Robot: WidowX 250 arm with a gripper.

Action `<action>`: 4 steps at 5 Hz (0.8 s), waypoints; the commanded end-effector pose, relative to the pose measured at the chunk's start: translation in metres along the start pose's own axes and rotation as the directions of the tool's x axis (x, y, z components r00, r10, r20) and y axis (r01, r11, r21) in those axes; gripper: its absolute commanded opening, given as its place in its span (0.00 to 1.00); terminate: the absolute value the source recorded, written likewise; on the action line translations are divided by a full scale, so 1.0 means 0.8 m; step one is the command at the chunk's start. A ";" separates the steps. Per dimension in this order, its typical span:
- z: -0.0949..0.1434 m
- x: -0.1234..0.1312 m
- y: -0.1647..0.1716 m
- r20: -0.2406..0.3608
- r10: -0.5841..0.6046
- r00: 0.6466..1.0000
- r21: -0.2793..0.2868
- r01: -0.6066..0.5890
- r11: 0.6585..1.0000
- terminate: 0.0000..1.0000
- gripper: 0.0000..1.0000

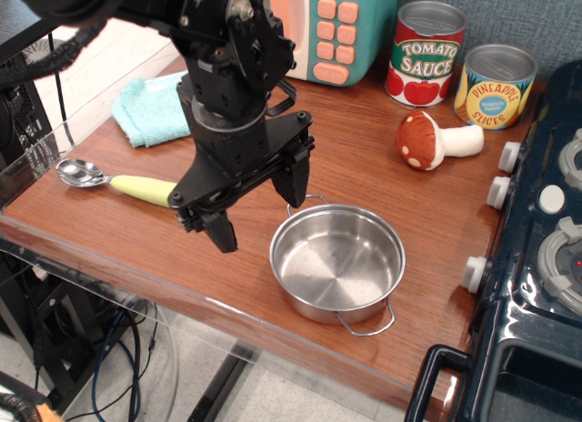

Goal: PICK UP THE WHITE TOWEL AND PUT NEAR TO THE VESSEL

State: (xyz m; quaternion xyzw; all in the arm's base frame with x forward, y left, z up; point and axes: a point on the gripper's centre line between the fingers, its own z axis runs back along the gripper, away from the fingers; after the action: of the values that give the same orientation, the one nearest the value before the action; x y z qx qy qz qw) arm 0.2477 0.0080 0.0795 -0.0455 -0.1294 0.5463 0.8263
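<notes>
The white towel (150,108), a pale aqua terry cloth, lies wrinkled at the back left of the wooden table, partly hidden behind the arm. The vessel (336,263), a shallow shiny steel pot with two wire loop handles, stands near the table's front edge, empty. My black gripper (262,207) hangs open and empty above the table, just left of the pot. One finger (221,231) points down at the front, the other (298,178) sits near the pot's rear handle. The towel is well behind and left of the gripper.
A spoon (114,181) with a yellow handle lies left of the gripper. A toy mushroom (432,140), a tomato sauce can (426,56), a pineapple can (494,87) and a toy microwave (332,31) stand at the back. A toy stove (541,240) borders the right.
</notes>
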 end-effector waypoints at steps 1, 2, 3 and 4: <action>0.000 0.000 0.000 0.000 0.000 1.000 0.000 0.000 1.000 0.00 1.00; -0.003 0.044 -0.007 0.032 0.123 0.992 0.018 -0.123 0.992 0.00 1.00; 0.003 0.090 -0.016 0.075 0.241 0.968 0.012 -0.243 0.970 0.00 1.00; 0.002 0.128 -0.025 0.087 0.336 0.938 0.016 -0.338 0.941 0.00 1.00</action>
State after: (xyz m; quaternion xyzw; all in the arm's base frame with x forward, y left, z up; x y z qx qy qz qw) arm 0.3020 0.0896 0.0888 -0.0192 -0.1244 0.6835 0.7190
